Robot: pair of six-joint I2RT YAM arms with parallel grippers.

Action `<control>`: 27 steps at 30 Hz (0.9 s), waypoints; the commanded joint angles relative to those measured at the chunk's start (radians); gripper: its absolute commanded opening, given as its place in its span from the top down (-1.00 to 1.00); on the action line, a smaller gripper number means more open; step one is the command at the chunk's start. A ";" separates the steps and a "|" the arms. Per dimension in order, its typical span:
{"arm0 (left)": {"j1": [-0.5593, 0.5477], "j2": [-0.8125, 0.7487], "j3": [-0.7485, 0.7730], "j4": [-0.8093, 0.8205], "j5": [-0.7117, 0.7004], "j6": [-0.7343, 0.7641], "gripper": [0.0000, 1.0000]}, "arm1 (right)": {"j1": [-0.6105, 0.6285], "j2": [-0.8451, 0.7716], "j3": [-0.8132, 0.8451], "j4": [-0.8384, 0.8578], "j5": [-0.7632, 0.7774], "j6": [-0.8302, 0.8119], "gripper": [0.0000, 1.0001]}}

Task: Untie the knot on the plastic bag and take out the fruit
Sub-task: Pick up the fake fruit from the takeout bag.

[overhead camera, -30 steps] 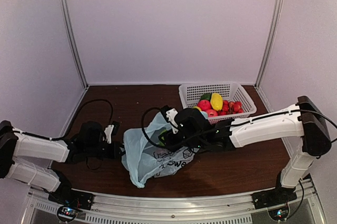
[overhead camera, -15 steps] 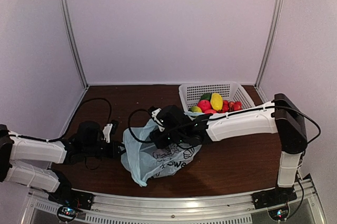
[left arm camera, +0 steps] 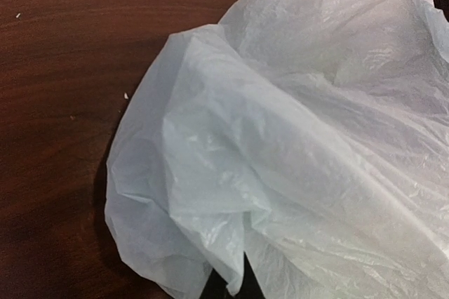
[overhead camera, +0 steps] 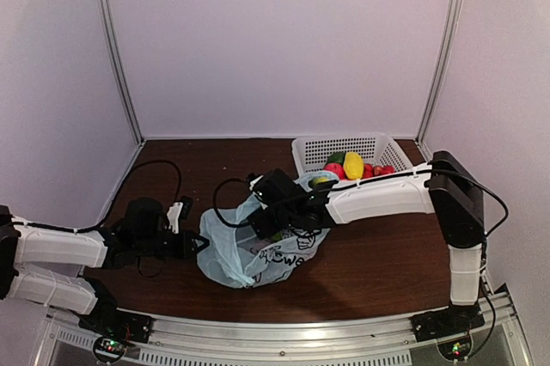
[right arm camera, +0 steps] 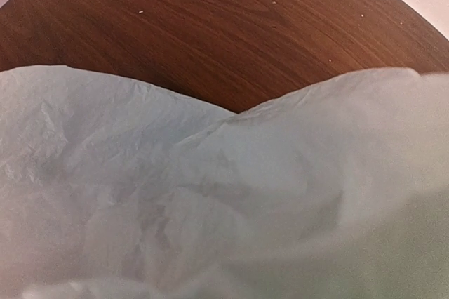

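Observation:
The pale blue plastic bag (overhead camera: 249, 253) lies crumpled on the dark table between the arms, with black lettering on its right side. It fills the left wrist view (left arm camera: 295, 137) and the lower part of the right wrist view (right arm camera: 210, 201). My left gripper (overhead camera: 196, 246) is at the bag's left edge, and its dark fingertips (left arm camera: 219, 288) pinch a fold of plastic. My right gripper (overhead camera: 265, 227) is pressed into the top of the bag, its fingers hidden by plastic. No knot shows. The fruit (overhead camera: 348, 167) lies in the white basket (overhead camera: 378, 147): a yellow one, red ones and green ones.
The basket stands at the back right, just behind my right forearm. A black cable (overhead camera: 155, 175) loops on the table behind my left arm. Metal frame posts and pale walls enclose the table on three sides.
My right arm has swung left and reached further over the bag. The bag has bunched up, and its lower tip has drawn in. My left gripper has stayed about where it was.

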 commanded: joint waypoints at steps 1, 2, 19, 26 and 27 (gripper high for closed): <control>0.005 -0.006 -0.004 0.005 -0.006 0.007 1.00 | -0.009 0.046 0.008 -0.078 0.041 -0.004 -0.62; 0.005 -0.005 -0.004 0.007 -0.008 0.005 1.00 | -0.012 0.054 0.011 -0.081 0.040 -0.003 -0.66; 0.005 -0.004 0.003 0.010 -0.018 -0.007 1.00 | -0.014 -0.012 -0.008 0.021 -0.085 0.017 -0.07; 0.005 0.009 0.025 -0.006 -0.058 -0.041 1.00 | -0.015 -0.164 -0.114 0.184 -0.341 0.060 -0.06; 0.005 0.016 0.032 -0.014 -0.068 -0.047 1.00 | -0.015 -0.180 -0.126 0.198 -0.373 0.067 -0.06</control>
